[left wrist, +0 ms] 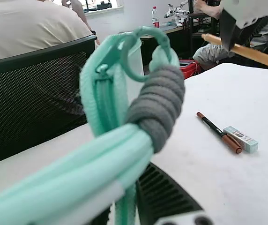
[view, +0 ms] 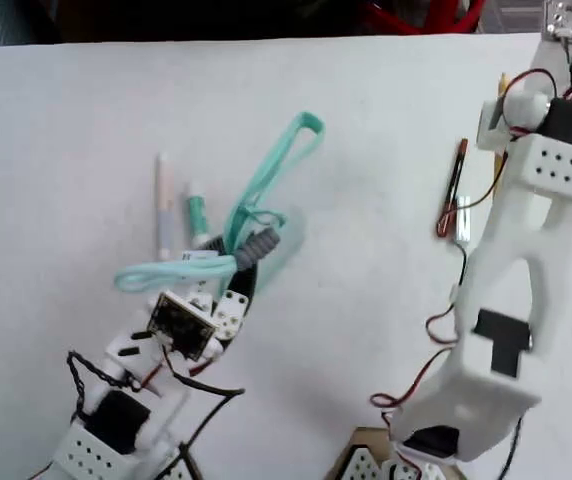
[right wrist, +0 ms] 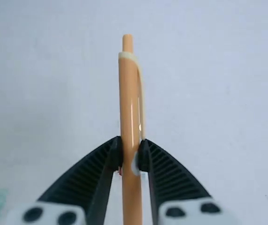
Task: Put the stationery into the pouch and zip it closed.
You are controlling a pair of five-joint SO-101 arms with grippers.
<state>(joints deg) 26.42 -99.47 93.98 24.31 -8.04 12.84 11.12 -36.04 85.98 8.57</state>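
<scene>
The right fingers (right wrist: 96, 168) pinch the orange pen (right wrist: 129, 93), clip end ahead, for insertion; the left fingers (left wrist: 162, 192) clamp the pouch (left wrist: 106, 154), apparently presenting its mouth.

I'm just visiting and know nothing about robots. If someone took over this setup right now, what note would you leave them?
Left gripper: shut on the mint pouch, at the near left of the table.
Right gripper: shut on an orange pen, held above the table's far right.
On the table: a brown pen and a small mint box on the right; a white pen and a green marker beside the pouch.
Done: one pen picked up.
Left: get all the items into the pouch, then zip it.
</scene>
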